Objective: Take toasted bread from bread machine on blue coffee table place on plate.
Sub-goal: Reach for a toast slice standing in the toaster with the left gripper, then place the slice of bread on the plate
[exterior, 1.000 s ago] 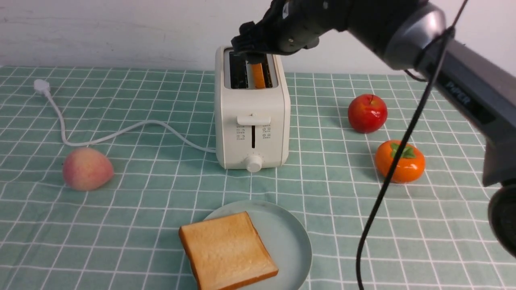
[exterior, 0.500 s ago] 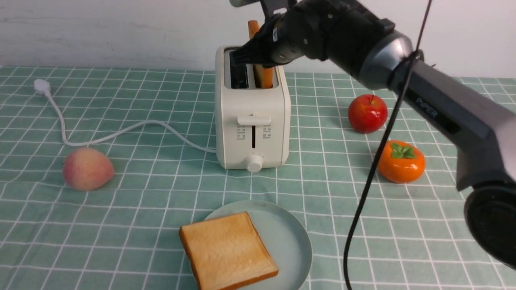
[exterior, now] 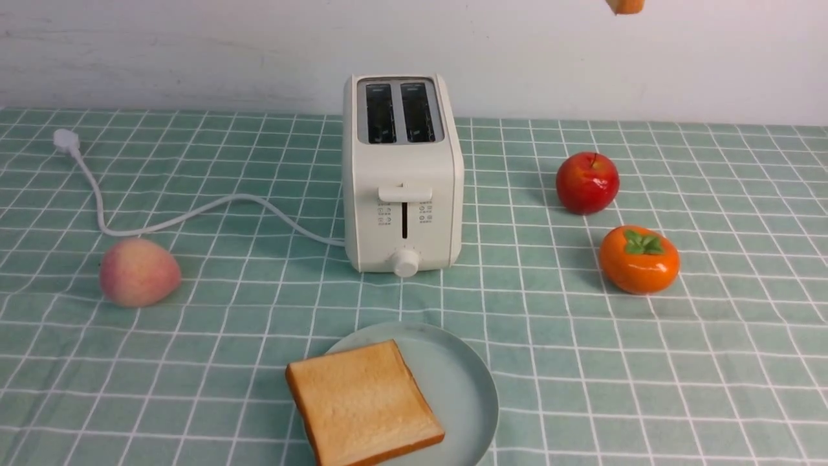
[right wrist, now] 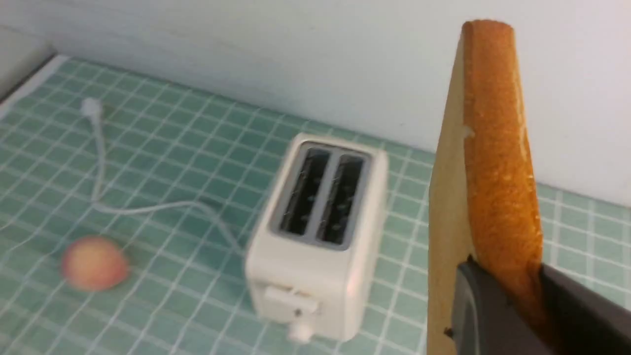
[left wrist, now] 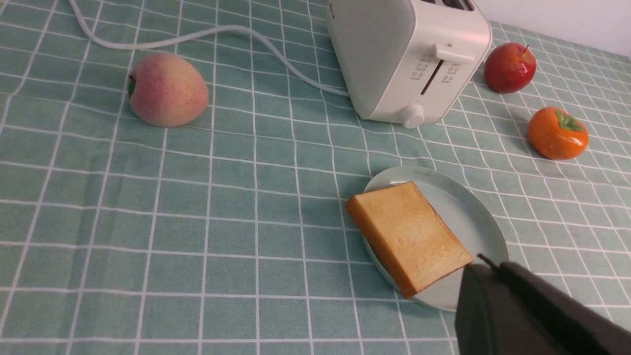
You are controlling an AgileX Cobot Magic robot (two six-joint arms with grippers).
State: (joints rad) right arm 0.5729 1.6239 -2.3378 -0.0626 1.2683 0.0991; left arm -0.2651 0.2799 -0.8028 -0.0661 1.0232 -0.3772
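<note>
— What has the right claw (right wrist: 510, 296) got?
— It grips one slice of toasted bread (right wrist: 495, 148), upright on its edge. The bread machine (right wrist: 315, 236) stands well below it on the blue coffee table (right wrist: 148, 162).
— And the left claw (left wrist: 485, 278)?
— Pinched shut, near the plate (left wrist: 473, 212) where the other slice (left wrist: 406, 231) lies flat.
</note>
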